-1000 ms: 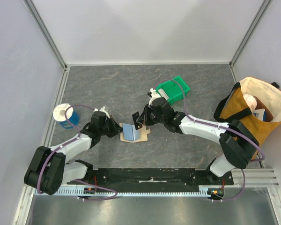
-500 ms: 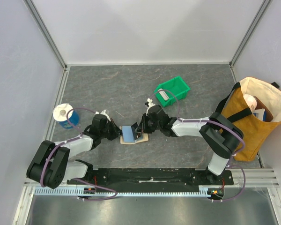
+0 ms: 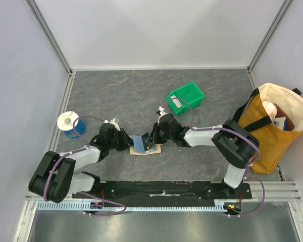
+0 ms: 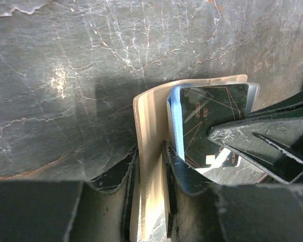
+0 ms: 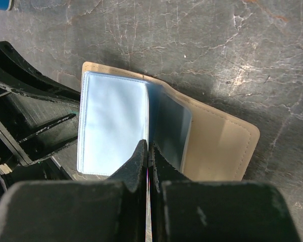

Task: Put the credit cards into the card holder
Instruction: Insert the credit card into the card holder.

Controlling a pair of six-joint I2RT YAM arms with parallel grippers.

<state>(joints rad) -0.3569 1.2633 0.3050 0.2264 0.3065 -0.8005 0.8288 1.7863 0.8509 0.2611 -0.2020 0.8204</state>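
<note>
1 card holder (image 4: pixel 144 111) clamped by left gripper (image 4: pixel 150 151); right gripper (image 5: pixel 147 147) pinches 1 dark card (image 4: pixel 212 108).

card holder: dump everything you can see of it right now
The card holder is a small tan, leather-looking folding wallet, open on the grey table between the arms. One cover lies flat. The other stands up, pinched by the left fingers. A glossy light-blue leaf, sleeve or card, rests against the raised cover. The right fingers pinch a dark card near the fold. No snap shows.
</note>
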